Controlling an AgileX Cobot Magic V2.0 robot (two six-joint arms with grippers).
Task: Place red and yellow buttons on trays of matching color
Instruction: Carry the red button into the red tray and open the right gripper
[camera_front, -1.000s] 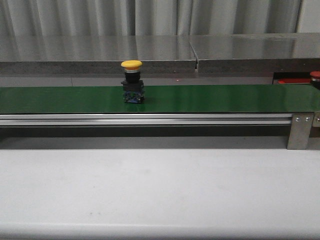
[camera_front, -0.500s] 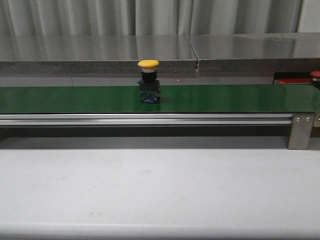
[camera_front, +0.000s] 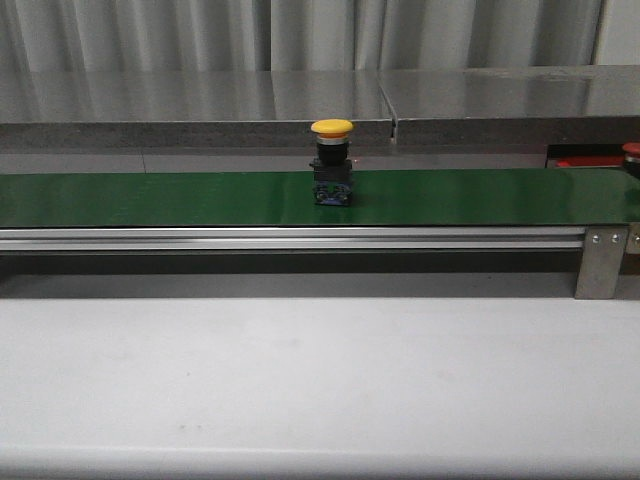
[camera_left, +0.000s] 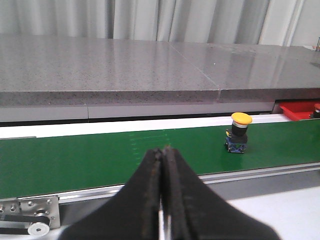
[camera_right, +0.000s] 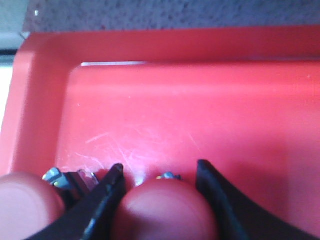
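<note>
A yellow button (camera_front: 332, 165) with a black and blue base stands upright on the green conveyor belt (camera_front: 150, 198), near its middle. It also shows in the left wrist view (camera_left: 239, 135). My left gripper (camera_left: 162, 150) is shut and empty, on the near side of the belt and well to the button's left. My right gripper (camera_right: 159, 170) is low over the red tray (camera_right: 175, 100), its jaws closed on either side of a red button (camera_right: 165, 207). A second red button (camera_right: 25, 205) stands beside it. No yellow tray is in view.
The red tray (camera_front: 590, 160) lies at the far right behind the belt, with a red button (camera_front: 632, 150) on it. A grey stone shelf (camera_front: 200, 100) runs behind the belt. A white table (camera_front: 320, 380) lies in front.
The yellow button has travelled to the right along the belt. My right gripper has come down over the red tray.
</note>
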